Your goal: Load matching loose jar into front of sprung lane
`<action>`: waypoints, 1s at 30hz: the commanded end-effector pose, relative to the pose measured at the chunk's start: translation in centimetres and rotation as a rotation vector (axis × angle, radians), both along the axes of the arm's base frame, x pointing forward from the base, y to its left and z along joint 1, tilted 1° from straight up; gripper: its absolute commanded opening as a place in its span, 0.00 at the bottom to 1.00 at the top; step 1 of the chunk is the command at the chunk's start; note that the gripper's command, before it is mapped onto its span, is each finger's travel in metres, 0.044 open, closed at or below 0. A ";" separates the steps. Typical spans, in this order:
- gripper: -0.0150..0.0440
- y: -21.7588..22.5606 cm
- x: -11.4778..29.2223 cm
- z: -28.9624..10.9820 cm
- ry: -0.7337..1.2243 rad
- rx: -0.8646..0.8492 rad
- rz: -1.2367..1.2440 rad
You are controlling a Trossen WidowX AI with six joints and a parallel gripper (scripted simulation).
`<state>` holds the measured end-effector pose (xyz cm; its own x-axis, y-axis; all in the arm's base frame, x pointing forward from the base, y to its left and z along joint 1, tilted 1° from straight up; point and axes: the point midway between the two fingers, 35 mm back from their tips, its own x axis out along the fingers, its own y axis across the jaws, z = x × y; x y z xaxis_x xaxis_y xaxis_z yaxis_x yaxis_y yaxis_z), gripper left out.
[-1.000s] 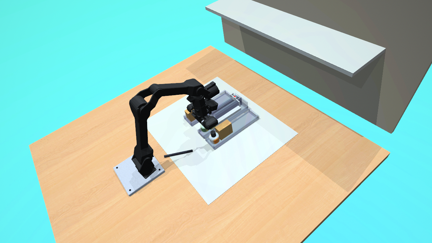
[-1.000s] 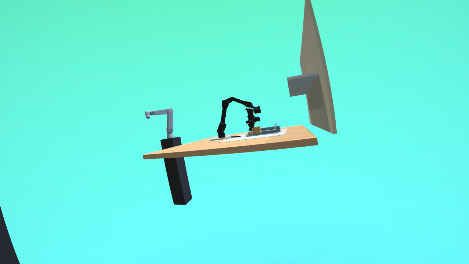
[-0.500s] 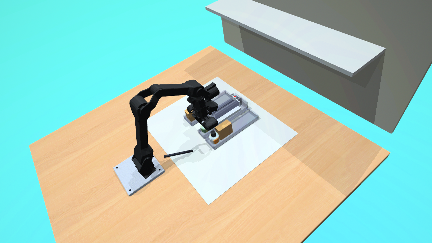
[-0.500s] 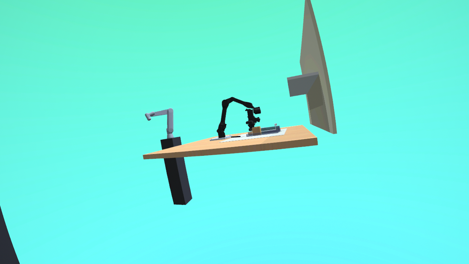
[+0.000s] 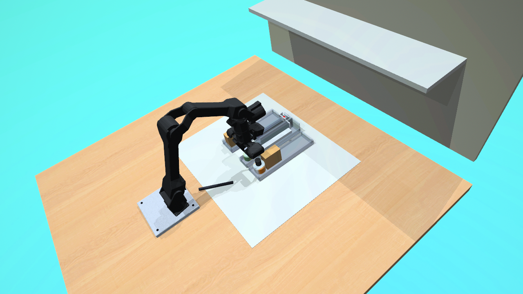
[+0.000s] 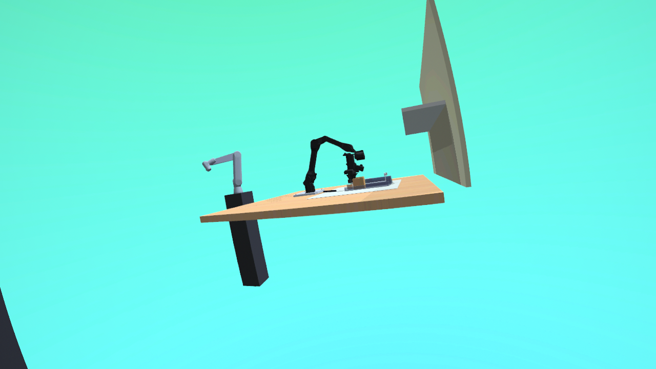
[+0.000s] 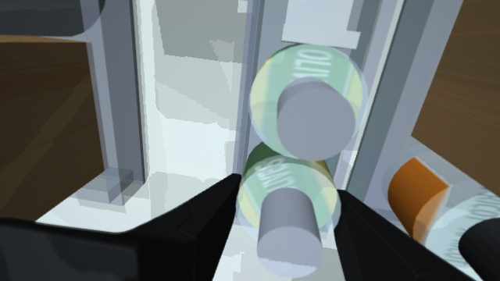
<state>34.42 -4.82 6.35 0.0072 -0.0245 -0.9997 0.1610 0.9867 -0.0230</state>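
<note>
I have the hand clamped on the green jar: in the wrist view a black finger presses each side of its glass body, just below the grey cap. The jar stands upright at the front mouth of the middle lane. Directly behind it, touching or nearly so, stands the second green jar, same pale green glass, same grey cap, with white lettering on its shoulder. Behind that one I see a pale flat piece, the pusher plate; whether the rear jar touches it I cannot tell. I also cannot tell whether the held jar's base is down on the lane floor.

To the right, in the next lane, an orange jar with a black cap stands at the front, and a brown box sits just behind it. Another brown box stands at the front of the lane on the left.

From the top view the arm reaches from its base plate over the front ends of the lanes, which lie on a white mat on the table. A black rod lies on the mat's near edge, well apart from the lanes.
</note>
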 end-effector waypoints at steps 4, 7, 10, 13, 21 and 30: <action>0.25 -0.1 0.4 -0.3 -0.016 -0.004 0.002; 0.25 -0.1 0.3 -0.4 -0.016 -0.004 0.002; 0.25 -0.1 0.3 -0.5 -0.016 -0.004 0.002; 0.25 -0.1 0.3 -0.5 -0.016 -0.004 0.002; 0.25 -0.1 0.2 -0.5 -0.016 -0.004 0.002; 0.25 0.0 0.0 -0.5 -0.016 -0.004 0.002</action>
<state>34.20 -4.79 5.78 0.0084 -0.0246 -0.9997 0.1612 0.9867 -0.0230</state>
